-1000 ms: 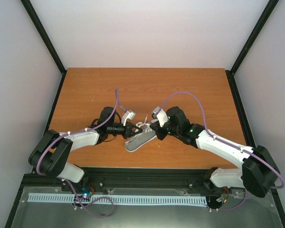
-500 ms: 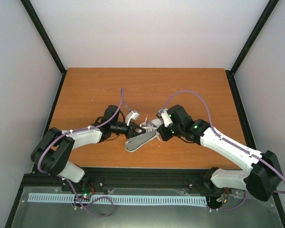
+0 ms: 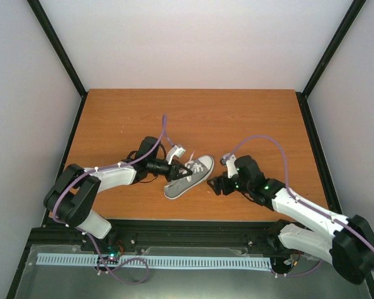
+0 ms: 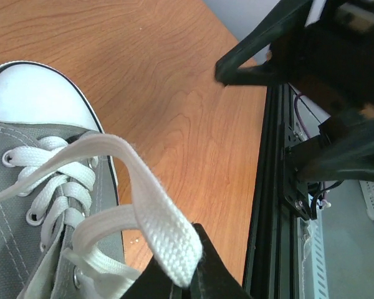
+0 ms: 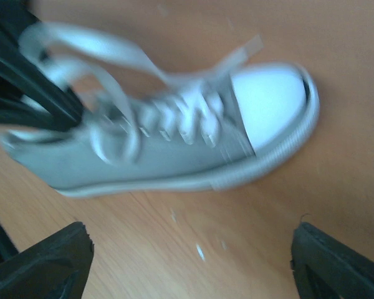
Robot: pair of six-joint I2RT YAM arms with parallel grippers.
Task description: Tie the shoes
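The grey canvas shoe [image 3: 188,177] with its white toe cap [image 3: 204,164] lies on the wooden table [image 3: 237,118], toe pointing to the back right. My left gripper [image 3: 178,169] is over the lacing, shut on a loop of white lace [image 4: 156,218] that runs up from the eyelets into its jaws [image 4: 187,281]. My right gripper [image 3: 215,185] stands just right of the shoe, open and empty. In the blurred right wrist view its fingers [image 5: 40,261] are spread wide over bare wood, and the shoe [image 5: 162,146] lies beyond them.
The black frame rail [image 4: 277,187] runs along the table's near edge, a short way in front of the shoe. Dark parts of the right arm [image 4: 311,56] hang over the upper right of the left wrist view. Pale walls enclose the table on three sides.
My right gripper has opened, let go of the lace and pulled back to the right of the shoe. My left gripper, still shut on its loop, has shifted slightly right.
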